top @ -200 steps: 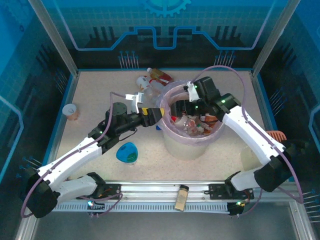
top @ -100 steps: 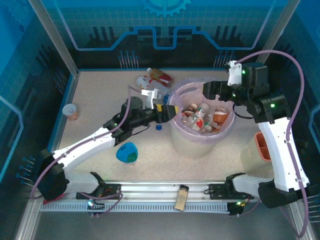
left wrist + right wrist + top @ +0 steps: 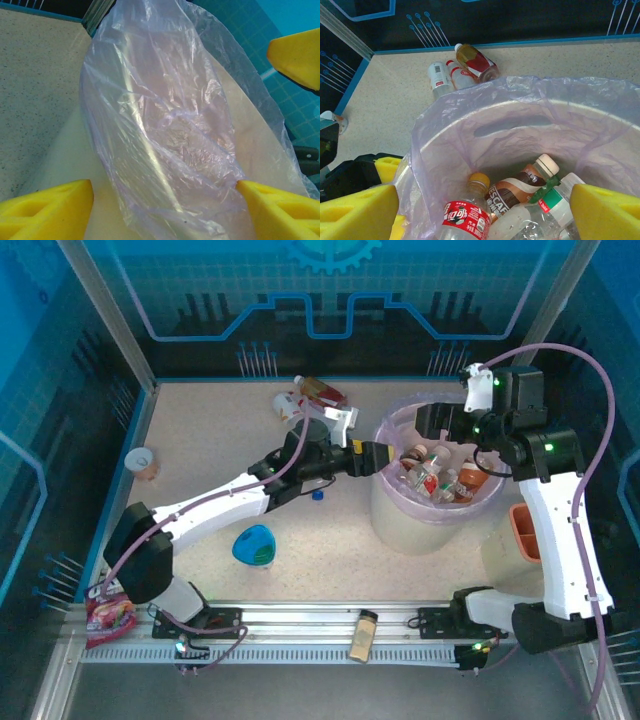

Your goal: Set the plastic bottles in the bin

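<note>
remaining plastic bottles [image 3: 320, 393] lie flat far-left of the bin [image 3: 410, 525], nearer the left gripper [image 3: 380, 456], which straddles the rim (clamped or not: unclear); right gripper [image 3: 435, 425] spread empty above it.

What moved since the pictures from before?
The round pinkish-white plastic bin slid right, with the left gripper following at its rim. The right gripper drew back to its far rim. The loose plastic bottles, blue teardrop dish and tan paper cup stayed put.
</note>
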